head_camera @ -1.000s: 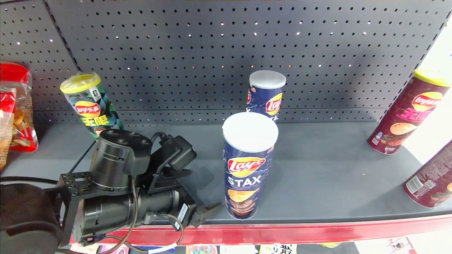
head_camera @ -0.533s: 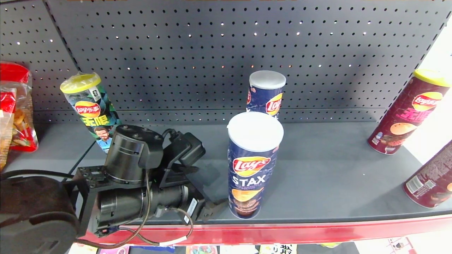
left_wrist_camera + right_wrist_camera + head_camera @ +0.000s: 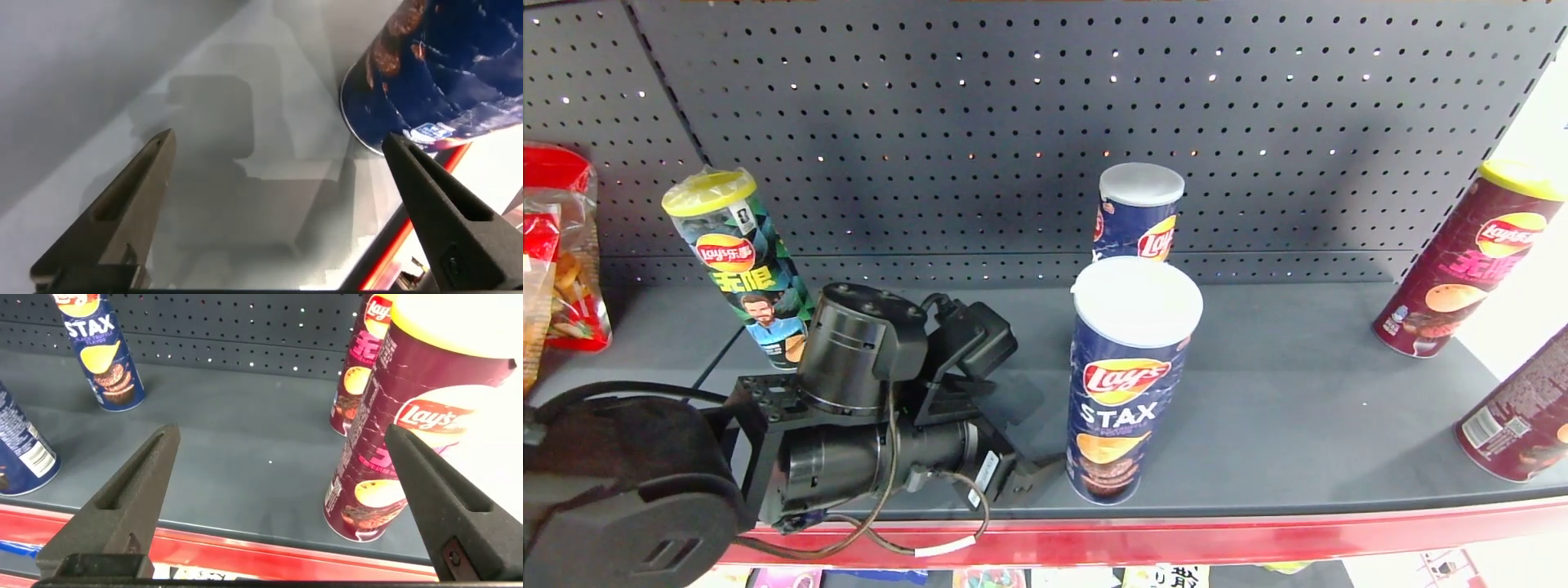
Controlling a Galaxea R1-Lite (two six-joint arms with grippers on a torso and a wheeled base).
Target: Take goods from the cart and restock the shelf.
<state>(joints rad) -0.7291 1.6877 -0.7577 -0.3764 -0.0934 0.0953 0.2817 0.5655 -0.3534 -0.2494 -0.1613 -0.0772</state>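
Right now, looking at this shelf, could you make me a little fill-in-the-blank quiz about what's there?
The front blue can has a ____ lid.
The green can has a ____ lid.
The left arm's fingers stand ____, gripping nothing.
The maroon cans stand at the shelf's ____ end.
Missing words: white, yellow, open, right.

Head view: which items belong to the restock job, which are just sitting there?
Job: dark blue cardboard chip canister with white lid, at the front; open left end effector beside its base; grey metal shelf.
Bystanders: matching blue canister behind; green canister with yellow lid; two maroon canisters; red snack bags.
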